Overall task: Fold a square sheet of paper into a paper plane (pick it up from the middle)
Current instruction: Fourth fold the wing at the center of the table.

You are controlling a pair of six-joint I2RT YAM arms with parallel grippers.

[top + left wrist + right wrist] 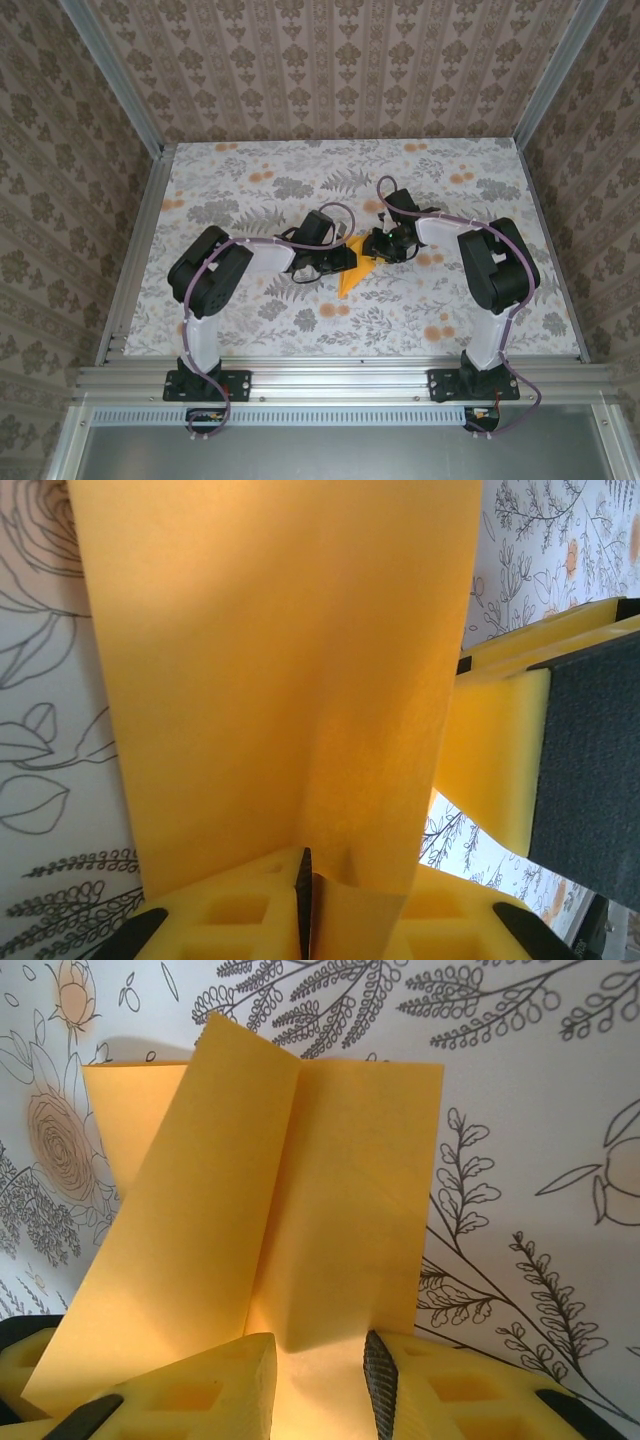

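At the middle of the tabletop (pixel 250 200), the left gripper (pixel 308 882) has its jaws pinching the folded orange paper (pixel 330 1190). Facing it across the paper, the right gripper (pixel 320 1352) has its jaws slightly spread around the crease.

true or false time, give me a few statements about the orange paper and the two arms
1. The thin bright orange paper sheet sits between the two arms, near the table's middle. True.
2. It lies flat and unfolded. False: it is creased, with its panels raised.
3. The left end effector pinches the paper. True.
4. The table is plain grey. False: it bears a floral print.
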